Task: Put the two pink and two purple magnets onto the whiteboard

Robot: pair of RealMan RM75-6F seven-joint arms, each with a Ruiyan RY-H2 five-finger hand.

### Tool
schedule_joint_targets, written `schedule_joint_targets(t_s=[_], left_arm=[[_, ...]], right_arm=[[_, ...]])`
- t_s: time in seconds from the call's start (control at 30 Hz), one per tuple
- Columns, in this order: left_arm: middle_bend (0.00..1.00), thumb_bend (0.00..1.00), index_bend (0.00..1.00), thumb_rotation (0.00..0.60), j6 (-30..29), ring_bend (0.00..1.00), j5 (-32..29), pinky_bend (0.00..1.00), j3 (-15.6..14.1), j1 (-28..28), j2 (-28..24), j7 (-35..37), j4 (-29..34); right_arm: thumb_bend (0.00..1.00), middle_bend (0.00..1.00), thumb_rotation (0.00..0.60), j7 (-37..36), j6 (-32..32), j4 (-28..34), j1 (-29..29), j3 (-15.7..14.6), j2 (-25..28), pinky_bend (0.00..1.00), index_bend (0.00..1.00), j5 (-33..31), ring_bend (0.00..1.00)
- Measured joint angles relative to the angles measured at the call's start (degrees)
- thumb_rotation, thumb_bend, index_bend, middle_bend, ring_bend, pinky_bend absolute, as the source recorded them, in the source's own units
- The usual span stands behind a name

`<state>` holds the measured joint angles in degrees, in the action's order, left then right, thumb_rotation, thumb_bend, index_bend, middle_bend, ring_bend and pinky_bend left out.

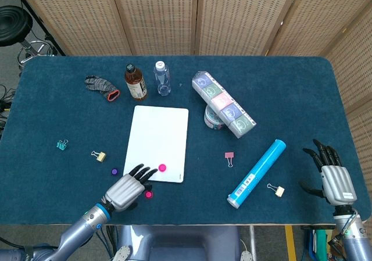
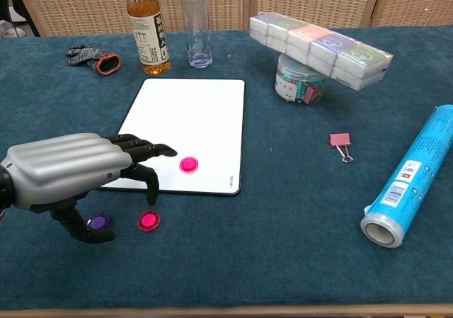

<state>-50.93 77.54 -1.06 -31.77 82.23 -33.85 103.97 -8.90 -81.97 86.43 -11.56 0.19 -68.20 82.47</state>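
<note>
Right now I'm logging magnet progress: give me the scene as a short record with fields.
whiteboard: flat on the table
magnet on board: one pink magnet near the front edge
magnets off board: pink magnet, purple magnet, second purple magnet, all on the cloth
left hand: over the board's front left corner, fingers spread, holding nothing
right hand: open, at the table's far right

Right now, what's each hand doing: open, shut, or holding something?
Left hand: open, fingers spread above the magnets, holding nothing.
Right hand: open, empty.
</note>
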Motion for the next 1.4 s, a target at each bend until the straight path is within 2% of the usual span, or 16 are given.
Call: schedule_joint_targets(t_s=[0.17,0.5,1.2,1.4], left_arm=[[0.00,0.23,0.39,0.600,0.3,0.00,1.0,0.00,0.1,-1.1,1.6,2.4,-3.2],[0.00,0.23,0.39,0.600,0.7,0.00,1.1,0.00,0.1,-2.5,3.8,3.1,-5.4],[0.00,0.23,0.40,0.600,0.7,0.00,-3.1,0.00,-0.2,-4.4,7.4,-0.1,-7.5],[0.00,0.25,0.50,0.600,0.5,0.00,-3.8,0.00,-0.5,-4.7,7.9,-0.7,-7.6]], right_arm=[[0.23,0.00,0.600,-0.2,0.5,-0.1,0.3,0.6,0.0,0.00,0.17,0.2,0.00],[0.23,0.00,0.600,-0.6,0.9,-0.2,0.7,1.3,0.1,0.00,0.17,0.4,0.00],[0.23,0.00,0.600,-1.2,2.0,-0.3,1.3,2.5,0.3,0.00,0.17,0.8,0.00],[0.22,0.00,0.600,-1.3,2.1,-0.2,1.5,2.7,0.3,0.00,0.17,1.0,0.00]])
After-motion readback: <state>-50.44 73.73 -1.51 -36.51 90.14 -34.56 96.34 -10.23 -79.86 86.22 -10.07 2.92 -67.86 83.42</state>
